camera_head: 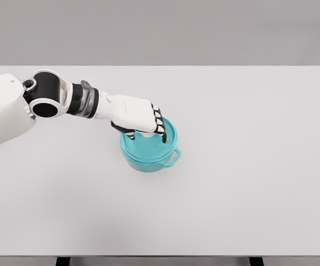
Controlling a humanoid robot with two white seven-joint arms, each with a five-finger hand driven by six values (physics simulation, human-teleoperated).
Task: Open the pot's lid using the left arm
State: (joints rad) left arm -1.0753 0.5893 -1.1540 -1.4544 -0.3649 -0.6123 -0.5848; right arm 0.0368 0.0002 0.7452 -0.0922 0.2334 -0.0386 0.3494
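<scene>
Pot (pixel 148 158): teal, stood mid-desk (pixel 232 194), lid (pixel 168 136) seated, not yet lifted. Left hand (pixel 140 119): rested on the lid, fingers (pixel 158 123) curled down over its centre; grip on the knob probable, unconfirmed. Lifting remained.

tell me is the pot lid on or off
On. The teal lid sits flat on the pot, no gap visible at the rim. The left hand covers its middle, fingers curled down over it.
</scene>
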